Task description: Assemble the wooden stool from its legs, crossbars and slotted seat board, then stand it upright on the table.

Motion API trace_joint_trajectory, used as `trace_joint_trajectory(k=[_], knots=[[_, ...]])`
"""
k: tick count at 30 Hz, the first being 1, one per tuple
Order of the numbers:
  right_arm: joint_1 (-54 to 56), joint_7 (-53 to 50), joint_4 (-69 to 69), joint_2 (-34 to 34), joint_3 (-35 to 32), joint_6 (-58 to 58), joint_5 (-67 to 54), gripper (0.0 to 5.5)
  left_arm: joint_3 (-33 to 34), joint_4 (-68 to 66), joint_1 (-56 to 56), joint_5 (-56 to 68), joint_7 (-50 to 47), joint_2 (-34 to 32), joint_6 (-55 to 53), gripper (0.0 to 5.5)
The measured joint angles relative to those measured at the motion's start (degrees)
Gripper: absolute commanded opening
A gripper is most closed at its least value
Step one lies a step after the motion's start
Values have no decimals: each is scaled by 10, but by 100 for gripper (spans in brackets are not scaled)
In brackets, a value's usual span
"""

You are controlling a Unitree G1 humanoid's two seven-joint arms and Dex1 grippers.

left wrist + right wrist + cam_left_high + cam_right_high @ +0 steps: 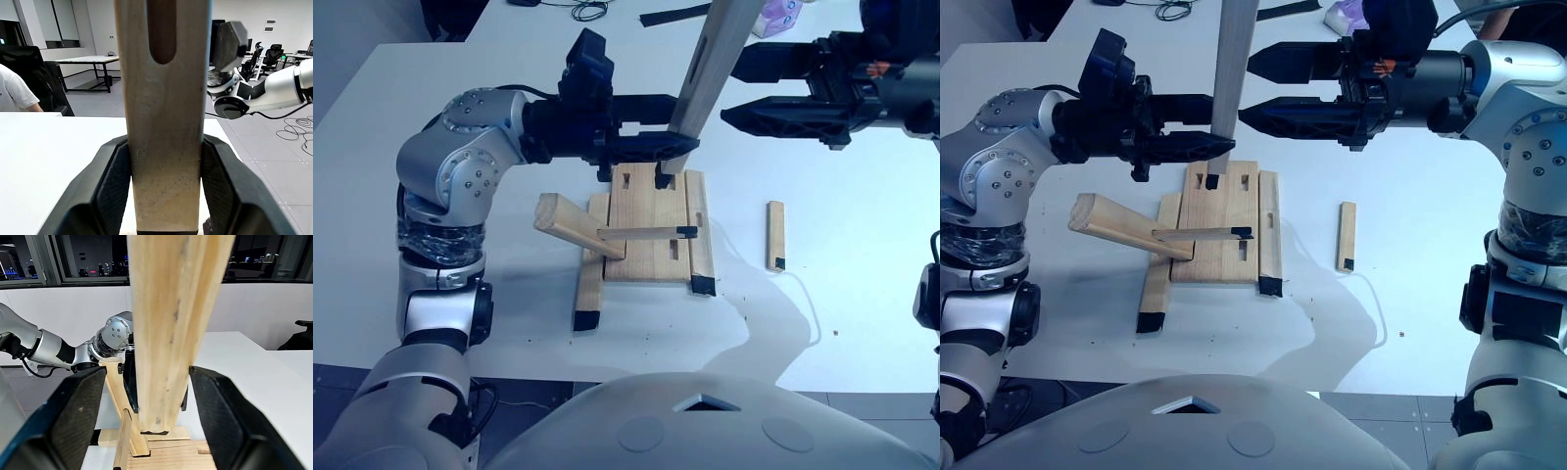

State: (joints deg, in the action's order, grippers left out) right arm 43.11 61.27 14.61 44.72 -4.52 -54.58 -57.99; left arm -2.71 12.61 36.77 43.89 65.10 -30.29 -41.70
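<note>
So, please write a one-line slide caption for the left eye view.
Left gripper clamps a stool leg upright well above the seat board, with the open right gripper just short of it.
</note>
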Motion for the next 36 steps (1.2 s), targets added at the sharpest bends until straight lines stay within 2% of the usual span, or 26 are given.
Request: trace_joint_trajectory(k=[34, 36], knots=[[19, 32, 4, -41, 80, 2, 56, 309, -36, 15, -14, -5, 24, -13, -1, 202], [20, 32, 5, -42, 85, 2, 58, 283, -37, 15, -14, -7, 26, -15, 0, 202]])
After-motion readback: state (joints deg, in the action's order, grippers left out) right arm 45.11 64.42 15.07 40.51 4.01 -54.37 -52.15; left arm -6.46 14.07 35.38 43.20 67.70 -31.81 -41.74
